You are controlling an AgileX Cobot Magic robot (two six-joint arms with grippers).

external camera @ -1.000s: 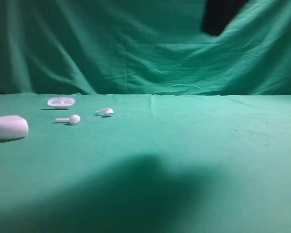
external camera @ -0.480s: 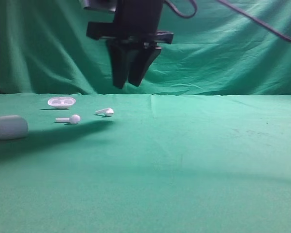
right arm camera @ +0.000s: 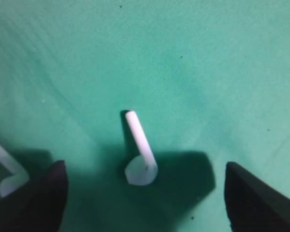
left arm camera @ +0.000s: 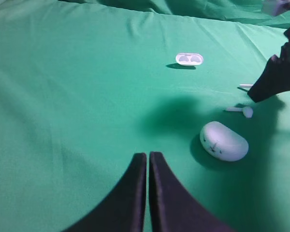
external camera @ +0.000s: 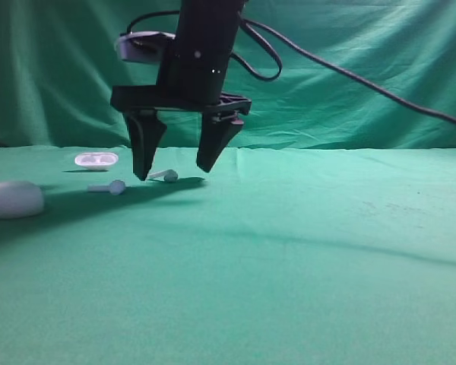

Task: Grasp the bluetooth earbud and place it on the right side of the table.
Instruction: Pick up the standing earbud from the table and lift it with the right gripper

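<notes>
Right wrist: unmarked bluetooth earbud (right arm camera: 141, 154), no writing

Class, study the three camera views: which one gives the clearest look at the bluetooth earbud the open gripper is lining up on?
The right wrist view: the bluetooth earbud lies large and central between the right gripper's open jaws. The exterior high view shows it as a small white shape near one fingertip. The left wrist view shows only a white sliver beside the dark finger.

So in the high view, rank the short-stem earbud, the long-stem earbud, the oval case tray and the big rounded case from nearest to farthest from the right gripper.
1. Bluetooth earbud, on the cloth between the open jaws of the right gripper.
2. Long-stem earbud, just to its left.
3. Oval case tray, farther left and back.
4. Rounded case, far left.
</notes>
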